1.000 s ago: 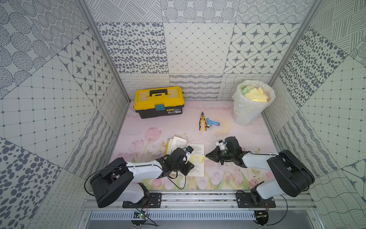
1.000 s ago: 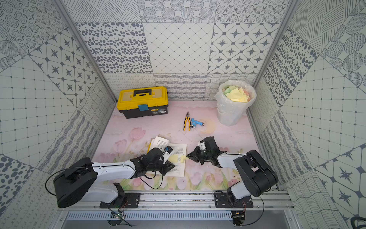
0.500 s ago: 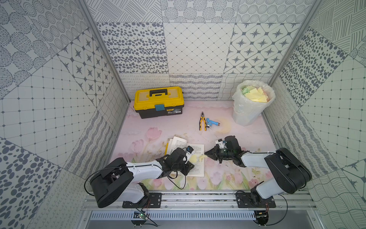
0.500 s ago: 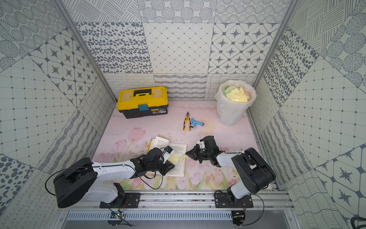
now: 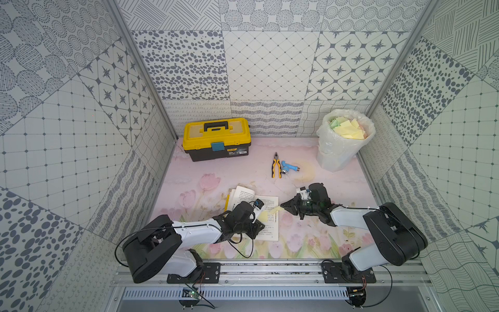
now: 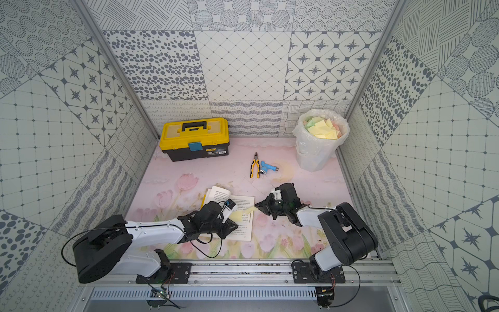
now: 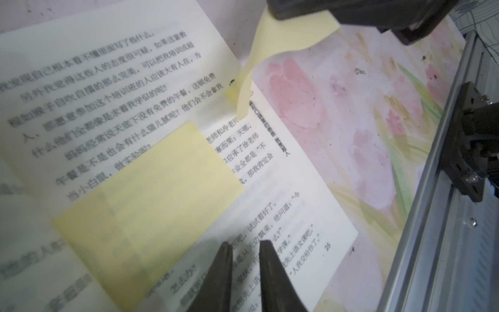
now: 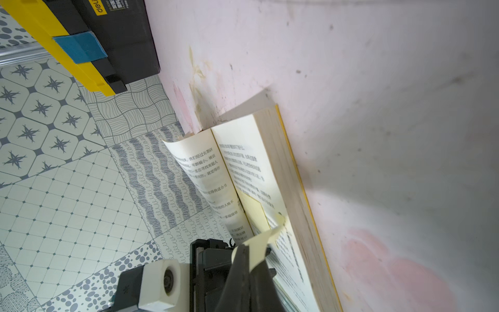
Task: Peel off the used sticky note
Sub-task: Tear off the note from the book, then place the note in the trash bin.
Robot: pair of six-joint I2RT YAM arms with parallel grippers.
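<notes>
right gripper (image 5: 282, 206): pinched tight on the free end of the pale yellow sticky note (image 5: 273, 210). We see the same pinch in the wrist view (image 8: 251, 259).
sticky note: mostly lifted and curled up off the open book (image 5: 270, 229). One end is still stuck to a page near its outer edge, and that's clearest from the left wrist (image 7: 270, 40).
left gripper (image 7: 244, 245): jaws only a little apart, nothing between them, tips down on the lower part of the right-hand page. In both top views it sits low over the book (image 6: 232, 227).
book: lying open on the tulip-print mat (image 5: 205, 173), between the two arms. The leftmost pages stand up a bit.
second note (image 7: 151, 194): same yellow, flat on the page, just beside the left gripper's fingers.
back of the cell: yellow toolbox (image 5: 216, 140) on the left, bagged bin (image 5: 343, 159) full of used notes on the right. Pliers (image 5: 276, 168) and a small blue tool (image 5: 290, 167) lie between them, well apart from the book.
</notes>
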